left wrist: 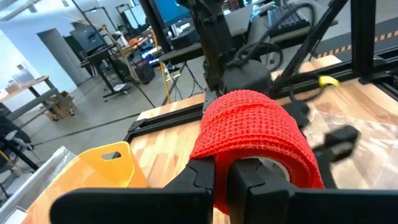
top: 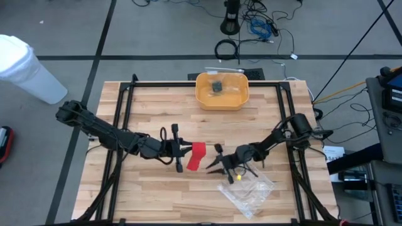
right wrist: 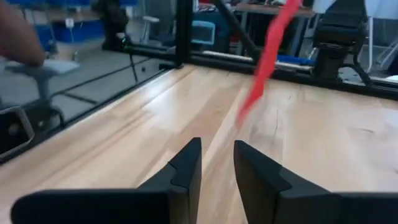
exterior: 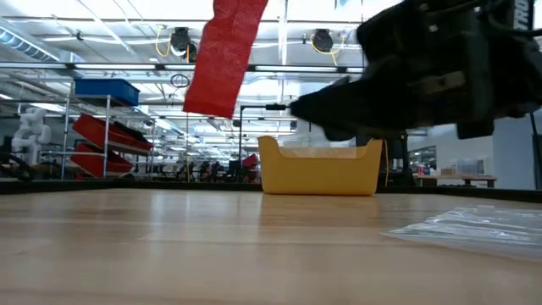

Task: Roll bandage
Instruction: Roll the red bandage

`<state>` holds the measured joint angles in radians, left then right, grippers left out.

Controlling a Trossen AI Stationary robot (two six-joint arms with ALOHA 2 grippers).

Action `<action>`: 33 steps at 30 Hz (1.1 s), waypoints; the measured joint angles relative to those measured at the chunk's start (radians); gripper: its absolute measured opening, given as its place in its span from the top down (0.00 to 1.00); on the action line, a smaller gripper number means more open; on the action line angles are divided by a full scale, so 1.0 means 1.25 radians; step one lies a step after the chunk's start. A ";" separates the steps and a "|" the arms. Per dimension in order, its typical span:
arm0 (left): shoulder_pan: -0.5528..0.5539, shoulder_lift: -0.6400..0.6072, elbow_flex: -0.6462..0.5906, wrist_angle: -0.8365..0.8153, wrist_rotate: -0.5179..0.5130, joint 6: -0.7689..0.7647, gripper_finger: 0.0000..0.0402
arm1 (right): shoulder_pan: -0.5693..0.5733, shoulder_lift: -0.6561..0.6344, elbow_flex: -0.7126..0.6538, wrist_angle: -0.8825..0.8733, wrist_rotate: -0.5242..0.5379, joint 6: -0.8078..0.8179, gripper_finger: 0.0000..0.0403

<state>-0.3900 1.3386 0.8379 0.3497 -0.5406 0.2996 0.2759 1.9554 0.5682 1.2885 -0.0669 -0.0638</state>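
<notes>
The bandage point(top: 197, 156), a bright red fabric strip, is up at my left gripper point(top: 184, 150), above the middle of the table. In the left wrist view it forms a thick red coil point(left wrist: 252, 127) over my shut fingers. A loose tail point(exterior: 223, 58) hangs from it, clear of the table. My right gripper point(right wrist: 217, 163) is low over the table just right of the bandage, pointing roughly level toward the tail point(right wrist: 266, 59). Its fingers are open by a narrow gap with nothing between them. My left gripper carries the bandage wound around the free ends of its two shut fingers point(left wrist: 208, 177), in several layers point(left wrist: 249, 118). The coil hides whether an end is pinched between them. The fingers come in level from the table's left. The tail hangs slack below, lifted clear of the table.
A yellow bin point(top: 222, 90) stands at the table's far middle. A clear crinkled plastic bag point(top: 248, 189) lies on the table near the front, right beside my right gripper. A black frame point(top: 125, 100) runs along the table's sides. Bare wood lies at the near left.
</notes>
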 joint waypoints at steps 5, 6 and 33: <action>0.016 0.013 0.000 -0.001 0.015 -0.016 0.97 | -0.024 0.042 0.092 -0.082 0.145 0.147 0.80; 0.018 0.014 0.000 -0.001 0.017 -0.024 0.97 | -0.029 0.044 0.098 -0.129 0.176 0.181 0.80; 0.075 0.059 0.000 -0.011 0.017 -0.047 0.97 | -0.022 0.044 0.115 -0.013 0.228 0.177 0.30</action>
<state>-0.2960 1.4122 0.8379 0.3360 -0.5193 0.2409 0.2478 2.0106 0.7121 1.2719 0.2179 0.1568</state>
